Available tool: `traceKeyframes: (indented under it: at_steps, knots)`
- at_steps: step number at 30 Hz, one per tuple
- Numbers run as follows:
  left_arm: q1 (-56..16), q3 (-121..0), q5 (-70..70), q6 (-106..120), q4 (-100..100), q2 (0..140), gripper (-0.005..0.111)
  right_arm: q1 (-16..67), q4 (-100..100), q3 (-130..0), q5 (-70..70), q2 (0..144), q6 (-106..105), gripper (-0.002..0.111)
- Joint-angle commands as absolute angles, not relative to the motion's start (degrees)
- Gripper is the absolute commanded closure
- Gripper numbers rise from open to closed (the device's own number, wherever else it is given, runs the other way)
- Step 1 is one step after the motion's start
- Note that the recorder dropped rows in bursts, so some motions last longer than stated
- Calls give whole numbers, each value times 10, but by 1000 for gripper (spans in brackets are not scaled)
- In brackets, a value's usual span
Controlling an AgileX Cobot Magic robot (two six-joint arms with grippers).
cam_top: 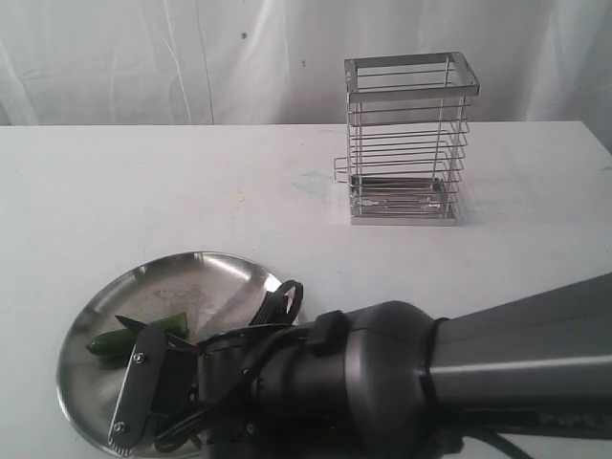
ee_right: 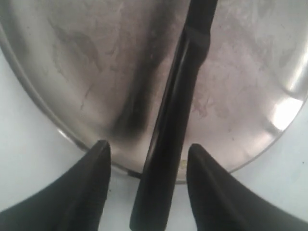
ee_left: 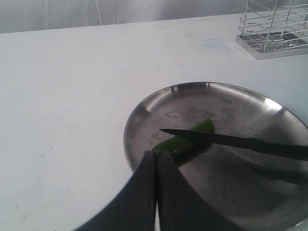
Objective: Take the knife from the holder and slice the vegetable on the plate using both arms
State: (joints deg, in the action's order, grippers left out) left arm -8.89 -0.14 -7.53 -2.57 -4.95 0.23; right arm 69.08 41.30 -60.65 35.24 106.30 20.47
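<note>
Fingers [ee_right: 98, 190] of the right gripper [ee_right: 147, 159] are seen spread apart in the right wrist view, with the slim black knife [ee_right: 185, 91] running out between them; no pad is shown touching the handle, so whether it is truly held cannot be told. Beyond these fingertips the blade is stretched over the large round stainless-steel plate [ee_left: 144, 120] and is laid across the small dark green glossy vegetable [ee_left: 185, 139]. The left gripper [ee_left: 156, 192] is seen with its two fingers pressed together on nothing, their tips well above the table and short of the plate. The tall silver wire holder [cam_top: 406, 143] is left well apart from both grippers, and no knife is seen in it, so the fetching step is judged done. No round slices are visible on the plate, so the cutting is judged to be at its beginning, with the slices still to be made. The right arm [cam_top: 459, 373] is reached low across the exterior view, its wrist bent down towards the plate; the left arm itself is not seen there.
</note>
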Motion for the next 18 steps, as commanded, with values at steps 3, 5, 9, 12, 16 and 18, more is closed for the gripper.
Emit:
traceKeyframes:
  at_steps: [3,5,9,12,16,18]
  knots:
    - [-93,0,-75,-27,-55,0,107,691,450,-629,351,1087,211,61]
    - [-93,0,-75,-27,-55,0,107,687,459,-640,365,1098,211,61]
    - [-93,0,-75,-27,-55,0,107,680,463,-653,368,1111,212,61]
    - [-93,0,-75,-27,-55,0,107,678,463,-658,368,1115,212,61]
    - [-93,0,-75,-27,-55,0,107,678,460,-658,373,1115,222,61]
    - [-93,0,-75,-27,-55,0,107,678,460,-658,386,1115,237,61]
